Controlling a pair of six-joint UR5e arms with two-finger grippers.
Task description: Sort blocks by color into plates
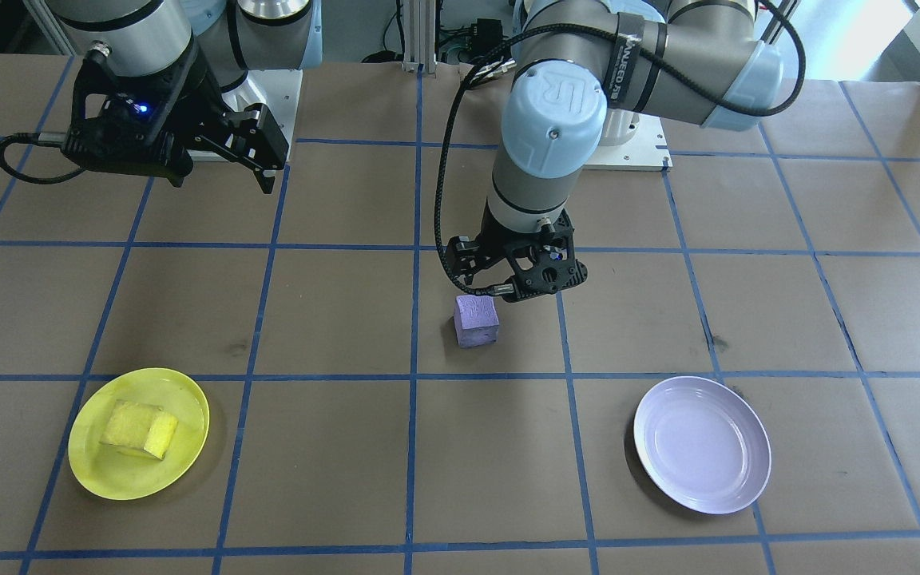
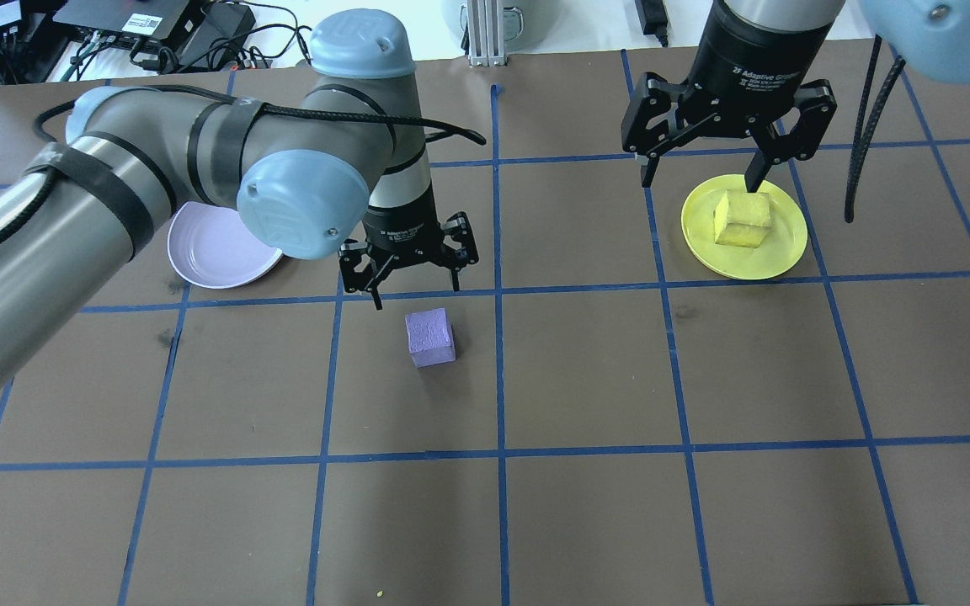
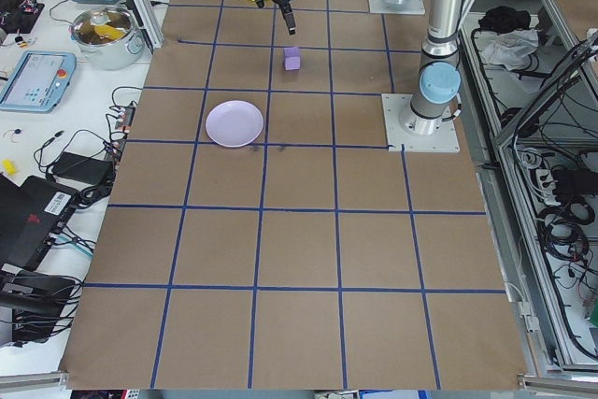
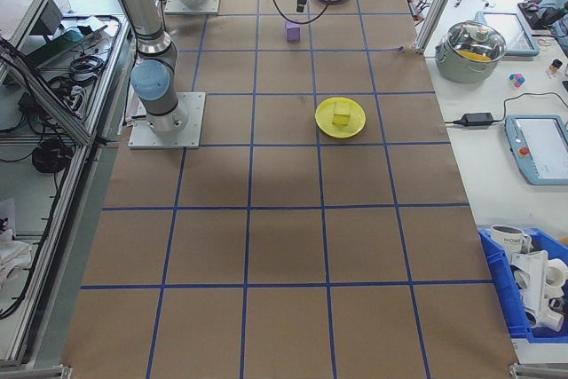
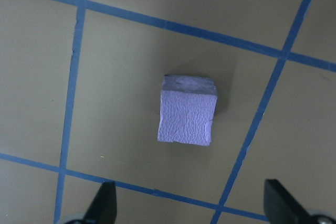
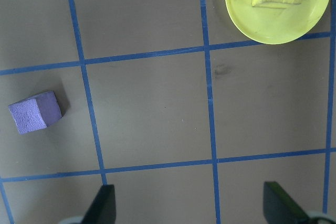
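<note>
A purple block sits on the brown table, also seen in the left wrist view. My left gripper hovers open just above and behind it, fingers apart and empty. The yellow block rests inside the yellow plate. My right gripper hangs open high up, short of that plate's near rim, holding nothing. The lavender plate lies empty to the left of the left gripper, partly hidden by the left arm. The front-facing view shows the purple block between the yellow plate and the lavender plate.
Blue tape lines grid the table. Each arm's base plate is bolted at the robot's side. Side benches hold a lidded pot, tablets and a blue bin, off the work surface.
</note>
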